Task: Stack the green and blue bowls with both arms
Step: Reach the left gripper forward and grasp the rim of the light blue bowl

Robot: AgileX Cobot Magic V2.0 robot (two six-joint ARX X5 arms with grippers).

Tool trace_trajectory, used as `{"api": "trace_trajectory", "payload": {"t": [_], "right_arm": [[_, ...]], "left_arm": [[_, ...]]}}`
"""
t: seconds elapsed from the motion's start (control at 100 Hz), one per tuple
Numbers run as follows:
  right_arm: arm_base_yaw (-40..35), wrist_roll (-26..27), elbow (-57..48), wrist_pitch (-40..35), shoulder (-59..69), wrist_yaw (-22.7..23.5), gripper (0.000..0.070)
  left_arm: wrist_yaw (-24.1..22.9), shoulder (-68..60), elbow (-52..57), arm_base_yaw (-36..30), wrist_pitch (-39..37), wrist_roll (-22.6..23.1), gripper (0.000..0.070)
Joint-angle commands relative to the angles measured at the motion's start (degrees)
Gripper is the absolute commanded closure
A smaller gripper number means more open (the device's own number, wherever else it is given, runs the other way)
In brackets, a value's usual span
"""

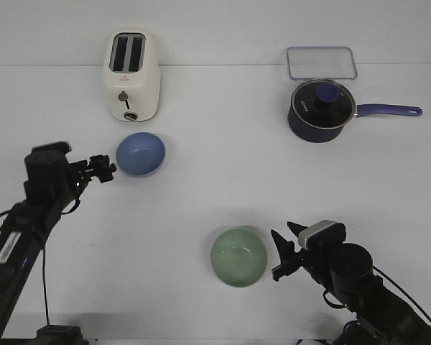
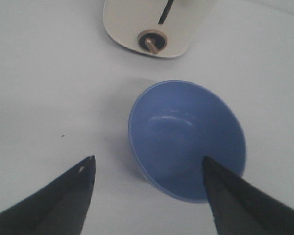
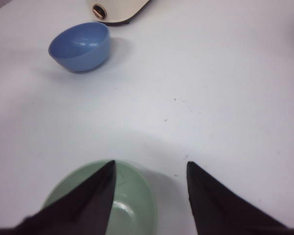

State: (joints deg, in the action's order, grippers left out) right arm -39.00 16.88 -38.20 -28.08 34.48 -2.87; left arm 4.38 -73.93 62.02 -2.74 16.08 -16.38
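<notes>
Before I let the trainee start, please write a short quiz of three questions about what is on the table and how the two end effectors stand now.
1. True or false: the green bowl already sits inside the blue bowl.
2. Which item stands just behind the blue bowl in the front view? A) saucepan B) toaster C) clear container
3. Fill in: the right end effector is open beside the ____ bowl, and the left end effector is open at the blue one.

Key
1. False: the bowls stand apart on the table.
2. B
3. green
</notes>
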Motion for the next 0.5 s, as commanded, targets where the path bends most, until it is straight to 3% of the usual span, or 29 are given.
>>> {"api": "trace_trajectory", "payload": {"t": [0.0, 0.2, 0.4, 0.45, 0.49], "right_arm": [[-0.5, -0.5, -0.5, 0.4, 0.1, -0.2, 0.0394], [-0.5, -0.5, -0.5, 0.4, 0.1, -0.3, 0.0394], [-0.5, -0.5, -0.5, 0.4, 0.1, -0.3, 0.0394], [-0.5, -0.5, -0.5, 0.4, 0.1, -0.3, 0.0394], [-0.5, -0.5, -0.5, 0.5, 0.1, -0.3, 0.0394]], "left_arm": [[0.2, -7.3, 4.8, 0.0, 1.1, 0.9, 0.0272], [3.2, -22.1, 12.3, 0.0, 2.9, 0.9, 0.0273], [3.1, -29.5, 13.4, -0.2, 1.2, 0.9, 0.0281], [3.1, -30.4, 13.4, -0.2, 0.5, 0.9, 0.0304], [3.1, -30.7, 13.4, -0.2, 0.1, 0.9, 0.0381]]}}
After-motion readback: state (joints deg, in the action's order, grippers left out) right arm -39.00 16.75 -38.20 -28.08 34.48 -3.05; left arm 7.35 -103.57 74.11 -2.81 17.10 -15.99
